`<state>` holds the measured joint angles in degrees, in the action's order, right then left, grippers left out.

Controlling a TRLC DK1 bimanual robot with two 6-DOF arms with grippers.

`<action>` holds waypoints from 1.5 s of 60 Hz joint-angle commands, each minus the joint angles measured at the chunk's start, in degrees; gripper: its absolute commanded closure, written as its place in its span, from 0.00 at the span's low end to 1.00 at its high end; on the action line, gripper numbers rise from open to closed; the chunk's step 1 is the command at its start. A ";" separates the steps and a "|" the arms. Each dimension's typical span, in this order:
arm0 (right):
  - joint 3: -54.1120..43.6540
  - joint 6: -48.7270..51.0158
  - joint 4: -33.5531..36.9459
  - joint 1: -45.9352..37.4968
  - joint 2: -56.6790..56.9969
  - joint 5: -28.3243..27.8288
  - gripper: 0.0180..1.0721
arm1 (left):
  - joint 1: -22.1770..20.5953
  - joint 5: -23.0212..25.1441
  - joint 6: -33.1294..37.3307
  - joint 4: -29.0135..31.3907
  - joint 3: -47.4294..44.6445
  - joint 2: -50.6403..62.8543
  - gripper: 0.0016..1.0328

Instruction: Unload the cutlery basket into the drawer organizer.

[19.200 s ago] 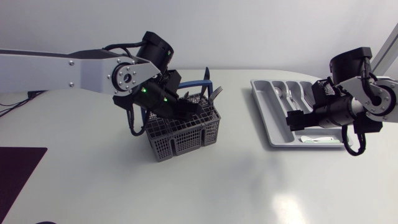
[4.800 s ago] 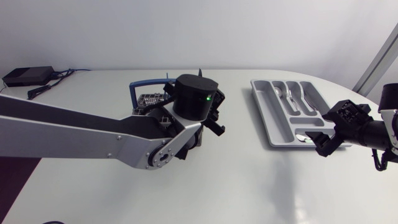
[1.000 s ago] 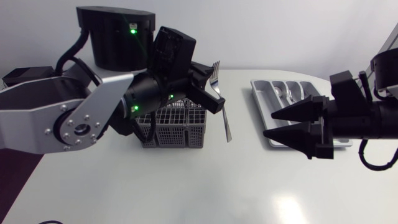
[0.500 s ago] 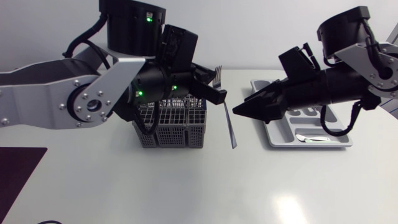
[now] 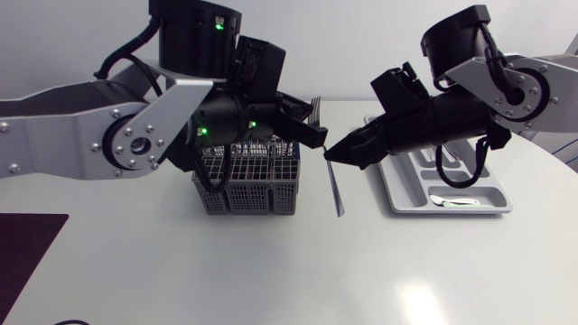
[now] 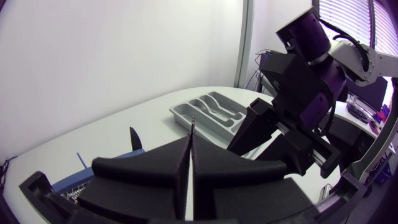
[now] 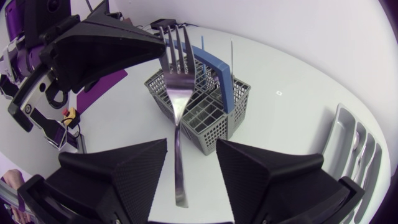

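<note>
White table: left tool clenches fork near basket; right tool spread around its handle

My head camera: fixed at head height, looking forward and down across the surface; my wrist cameras: close behind left claw and right claw, facing each other, sharing the fork.

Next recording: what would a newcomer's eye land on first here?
A fork held tines-up in mid-air beside the grey basket, clamped at its tines by the left arm's jaws. The right arm's jaws, open, sit either side of its handle, with the grey tray behind them.
</note>
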<state>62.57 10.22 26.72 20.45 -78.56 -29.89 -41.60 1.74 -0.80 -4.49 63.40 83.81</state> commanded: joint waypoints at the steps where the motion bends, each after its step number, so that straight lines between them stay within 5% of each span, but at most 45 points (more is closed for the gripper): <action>1: 1.33 -1.60 -0.79 0.91 -0.89 0.89 0.58 | 0.56 0.81 -1.84 -0.25 2.08 0.83 0.97; 21: 1.42 -2.31 -2.29 3.11 -1.59 3.35 0.66 | 0.91 1.07 -2.01 0.10 2.52 1.27 0.97; 33: 1.77 -2.22 -2.46 3.46 -2.56 3.79 0.80 | 1.09 1.25 -2.19 0.27 2.52 1.27 0.97; 64: -0.69 -1.69 -2.99 4.78 -0.89 3.61 0.88 | 1.79 1.25 -2.63 0.18 2.87 1.36 0.96; 69: -1.39 -1.52 -2.81 4.78 -0.19 3.52 0.88 | 1.97 1.25 -2.72 0.18 2.96 1.27 0.82; 76: -2.27 -1.34 -2.64 4.78 0.61 3.26 0.89 | 1.97 1.25 -2.98 0.18 2.87 1.09 0.78; 84: -3.06 -0.99 -2.20 4.60 1.22 3.26 0.89 | 2.05 1.16 -2.98 0.27 3.14 0.92 0.57; 90: -3.77 -0.37 -1.76 4.25 1.57 3.26 0.89 | 2.23 1.16 -2.98 0.27 3.14 0.65 0.54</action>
<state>60.77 9.23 24.25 24.69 -78.30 -26.55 -39.90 2.76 -1.98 -3.95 64.69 84.40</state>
